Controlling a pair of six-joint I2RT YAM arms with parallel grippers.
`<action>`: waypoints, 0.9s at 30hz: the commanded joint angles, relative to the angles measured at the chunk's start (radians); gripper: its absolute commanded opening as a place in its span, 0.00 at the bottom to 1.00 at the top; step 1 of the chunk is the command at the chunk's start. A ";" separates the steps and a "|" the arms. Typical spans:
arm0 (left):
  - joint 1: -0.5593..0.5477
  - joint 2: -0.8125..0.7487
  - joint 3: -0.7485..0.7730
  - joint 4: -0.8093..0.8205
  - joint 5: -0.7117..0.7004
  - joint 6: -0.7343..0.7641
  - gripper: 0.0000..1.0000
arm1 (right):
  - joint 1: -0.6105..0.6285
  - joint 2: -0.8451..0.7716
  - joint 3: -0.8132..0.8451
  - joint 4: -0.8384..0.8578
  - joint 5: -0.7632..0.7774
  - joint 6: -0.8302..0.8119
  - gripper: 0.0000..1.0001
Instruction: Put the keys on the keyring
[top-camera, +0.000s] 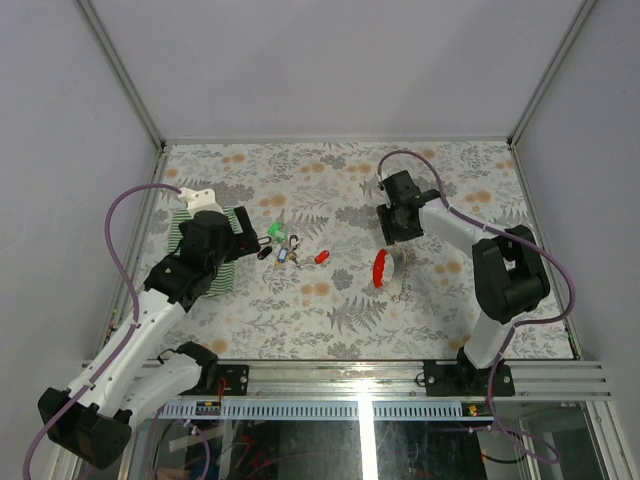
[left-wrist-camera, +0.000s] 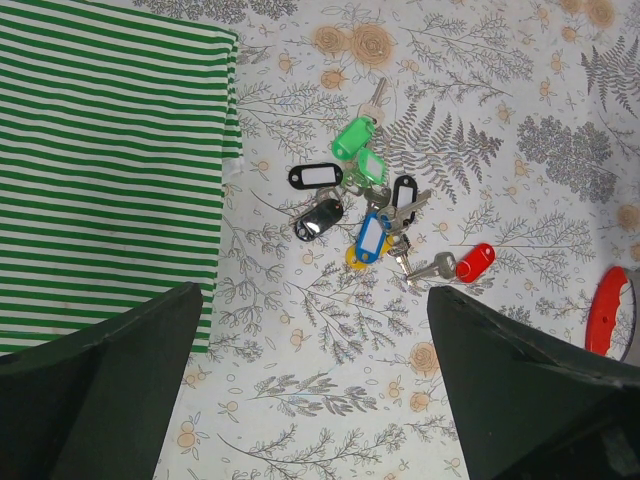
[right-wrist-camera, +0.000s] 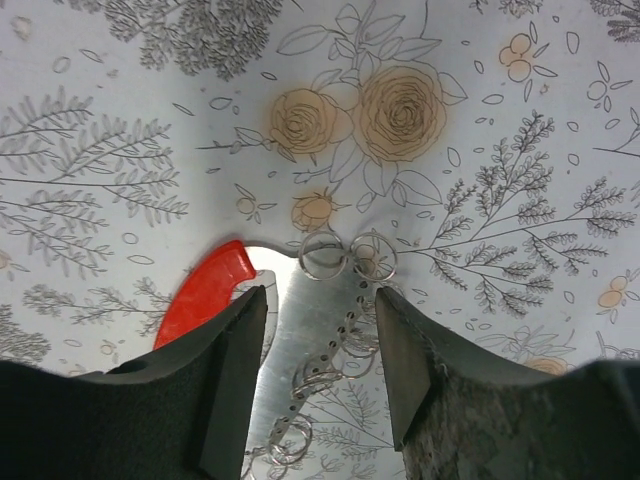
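Note:
The keys (left-wrist-camera: 360, 200) lie in a loose heap on the flowered tablecloth, silvery with green, black and blue tags; they also show small in the top view (top-camera: 285, 250). One key with a red tag (left-wrist-camera: 465, 263) lies apart to the right. My left gripper (left-wrist-camera: 315, 330) hangs open over bare cloth just short of the heap. The keyring (right-wrist-camera: 315, 330) is a flat metal strip with a red handle (right-wrist-camera: 200, 295) and several wire rings. My right gripper (right-wrist-camera: 320, 310) straddles the strip, jaws open with a narrow gap on each side.
A green-and-white striped cloth (left-wrist-camera: 100, 170) lies left of the keys, under my left arm (top-camera: 190, 265). The keyring's red handle (top-camera: 380, 268) is right of the red-tagged key (top-camera: 322, 257), just below my right gripper (top-camera: 392, 235). White walls bound the table.

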 joint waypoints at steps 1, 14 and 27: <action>0.007 0.000 -0.003 0.034 0.001 0.001 1.00 | 0.008 0.042 0.055 -0.059 0.058 -0.059 0.54; 0.007 0.003 -0.004 0.034 0.004 0.001 1.00 | 0.042 0.107 0.088 -0.082 0.073 -0.080 0.48; 0.007 0.004 -0.004 0.034 0.003 0.003 1.00 | 0.045 0.154 0.112 -0.092 0.077 -0.098 0.46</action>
